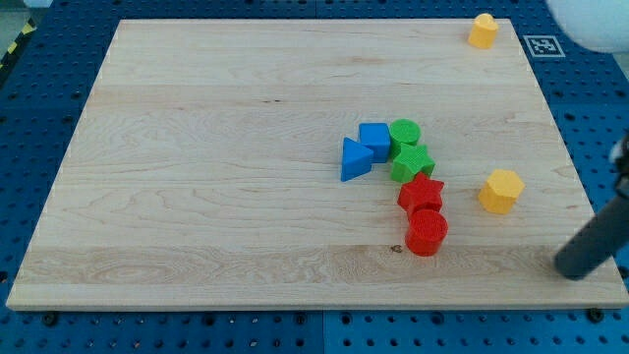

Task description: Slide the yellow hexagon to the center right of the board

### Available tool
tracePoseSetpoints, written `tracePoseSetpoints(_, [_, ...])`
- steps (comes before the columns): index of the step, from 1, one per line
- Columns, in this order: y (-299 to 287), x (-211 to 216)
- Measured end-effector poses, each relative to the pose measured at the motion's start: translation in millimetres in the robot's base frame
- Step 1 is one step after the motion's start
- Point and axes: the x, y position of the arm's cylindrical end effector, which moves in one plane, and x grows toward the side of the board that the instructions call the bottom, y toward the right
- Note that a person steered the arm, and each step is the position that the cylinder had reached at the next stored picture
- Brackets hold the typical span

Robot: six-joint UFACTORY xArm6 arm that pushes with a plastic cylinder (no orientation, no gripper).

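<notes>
The yellow hexagon (501, 190) lies on the wooden board (216, 147) near its right edge, about mid-height. My tip (571, 267) is at the board's lower right, below and to the right of the yellow hexagon and apart from it. The dark rod slants up to the view's right edge. A second yellow block (483, 30) sits at the board's top right corner; its shape is unclear.
A cluster sits left of the yellow hexagon: a blue triangle (355, 159), a blue square (374, 141), a green cylinder (404, 133), a green block (412, 163), a red star (421, 193) and a red cylinder (427, 233). Blue perforated table surrounds the board.
</notes>
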Motion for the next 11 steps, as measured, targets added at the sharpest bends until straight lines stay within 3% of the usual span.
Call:
tracePoseSetpoints(2, [-53.8, -42.2])
tracePoseSetpoints(5, [-27.4, -91.0])
tracePoseSetpoints(11, [-11.6, -113.1])
